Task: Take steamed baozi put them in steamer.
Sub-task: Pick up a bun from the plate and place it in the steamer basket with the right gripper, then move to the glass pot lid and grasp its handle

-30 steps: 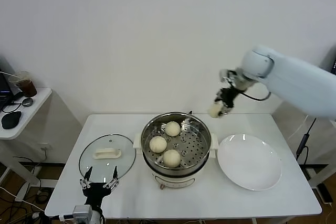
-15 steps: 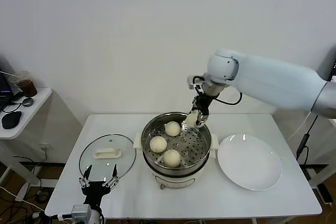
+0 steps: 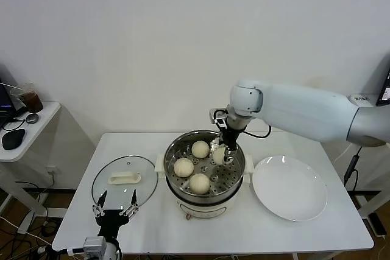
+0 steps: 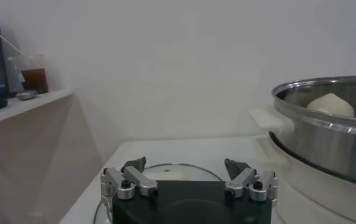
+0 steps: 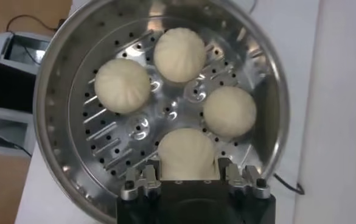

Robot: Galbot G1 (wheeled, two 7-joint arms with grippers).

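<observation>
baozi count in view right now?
4, all over the steamer tray. Three lie loose. The fourth is gripped by the right end effector at the tray's right side. None seem hidden.

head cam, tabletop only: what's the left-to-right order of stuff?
Glass lid with the open left gripper at its near edge → steamer holding three loose baozi, and a fourth baozi gripped by the right gripper → white plate.
</observation>
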